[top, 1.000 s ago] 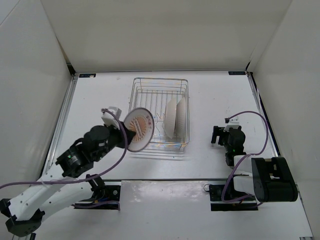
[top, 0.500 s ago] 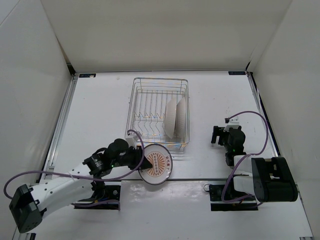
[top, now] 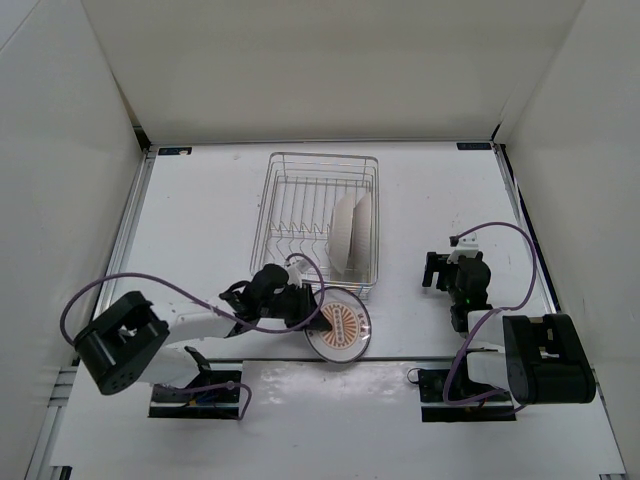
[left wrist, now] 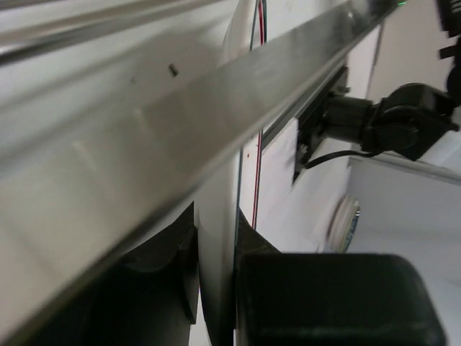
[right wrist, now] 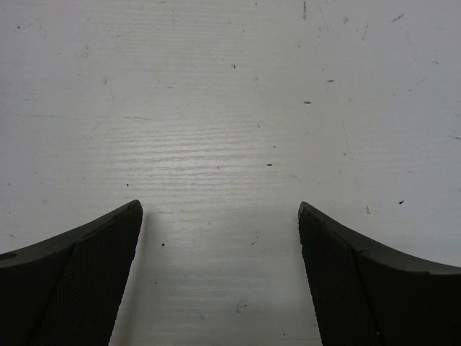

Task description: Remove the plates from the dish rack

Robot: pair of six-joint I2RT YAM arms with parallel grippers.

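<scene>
The orange-striped plate (top: 341, 323) lies face up, low over the table's front edge, just in front of the dish rack (top: 272, 192). My left gripper (top: 313, 318) is shut on its left rim; in the left wrist view the plate's white edge (left wrist: 216, 238) sits squeezed between my two black fingers (left wrist: 317, 295). Two more plates (top: 350, 232) stand upright, white backs showing, in the right side of the rack. My right gripper (top: 441, 270) rests on the table at the right, open and empty, only bare table between its fingertips (right wrist: 94, 259).
White walls close in the table on the left, back and right. A metal bar of the dish rack crosses the left wrist view. A purple cable (top: 120, 290) loops beside the left arm; another loops by the right arm (top: 510, 235).
My left arm has carried the striped plate from beside the rack's left side down and rightward to the front of the rack, turning it face up. The right arm has not moved.
</scene>
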